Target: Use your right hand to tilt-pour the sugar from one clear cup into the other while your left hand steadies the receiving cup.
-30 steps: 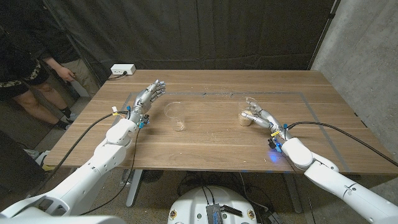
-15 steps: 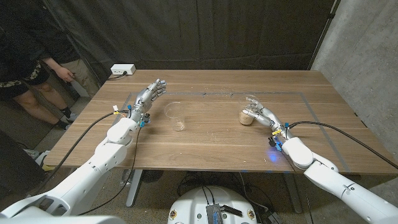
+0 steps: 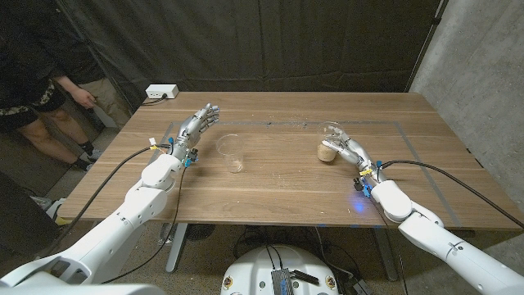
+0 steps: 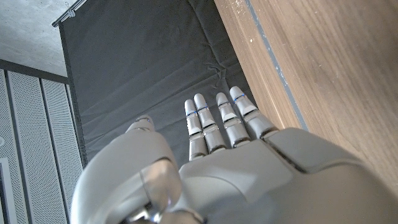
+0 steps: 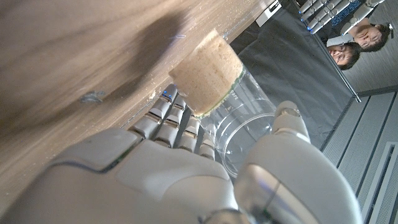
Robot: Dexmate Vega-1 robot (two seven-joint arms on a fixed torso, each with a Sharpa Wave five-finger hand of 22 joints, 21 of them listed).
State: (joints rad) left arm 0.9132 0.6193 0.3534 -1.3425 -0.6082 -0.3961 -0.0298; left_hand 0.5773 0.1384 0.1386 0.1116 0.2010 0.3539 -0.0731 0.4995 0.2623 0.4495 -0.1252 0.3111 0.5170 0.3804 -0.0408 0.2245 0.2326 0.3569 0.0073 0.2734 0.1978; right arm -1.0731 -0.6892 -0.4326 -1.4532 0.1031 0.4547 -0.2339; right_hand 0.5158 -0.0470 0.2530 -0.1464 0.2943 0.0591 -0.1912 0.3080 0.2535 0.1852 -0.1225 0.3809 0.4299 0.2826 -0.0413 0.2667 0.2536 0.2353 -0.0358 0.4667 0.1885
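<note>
Sugar cup gripped in right hand, on table.

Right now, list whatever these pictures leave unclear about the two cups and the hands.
- Right hand on the sugar cup: the head view is too small to show whether the cup has left the table; in the right wrist view the hand hides its near side.
- Empty cup: too small in the head view to tell whether any grains lie inside.
- Left hand: nothing unclear, its palm side faces the camera in the left wrist view.
</note>
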